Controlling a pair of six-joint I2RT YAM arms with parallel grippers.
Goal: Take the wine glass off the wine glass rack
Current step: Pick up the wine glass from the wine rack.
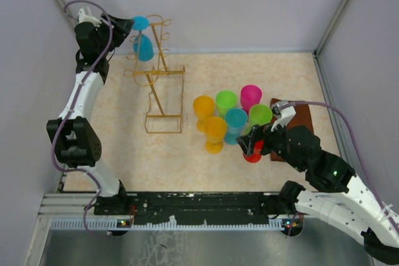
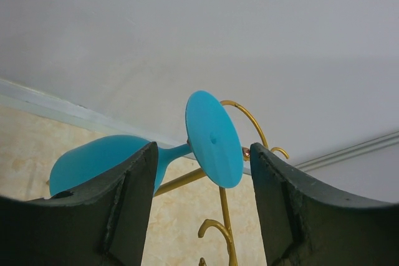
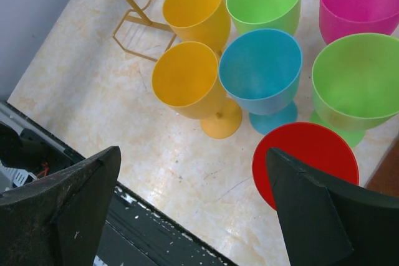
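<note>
left tool (image 2: pixel 201 154) spread astride foot of teal plastic wine glass (image 2: pixel 212 138) hanging on golden-yellow wire rack (image 2: pixel 225 222) | right tool (image 3: pixel 192 152) spread, empty

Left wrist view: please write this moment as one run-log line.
left gripper: open, astride wine glass foot | wine glass: blue, on rack | right gripper: open, by red glass | step: grasp pending

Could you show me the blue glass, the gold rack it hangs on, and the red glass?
blue wine glass (image 2: pixel 214 139): left wrist view, on its round foot.
wine glass rack (image 2: pixel 179 182): left wrist view, on a slanted golden arm.
red glass (image 3: pixel 305 144): right wrist view, on its round red face.
</note>
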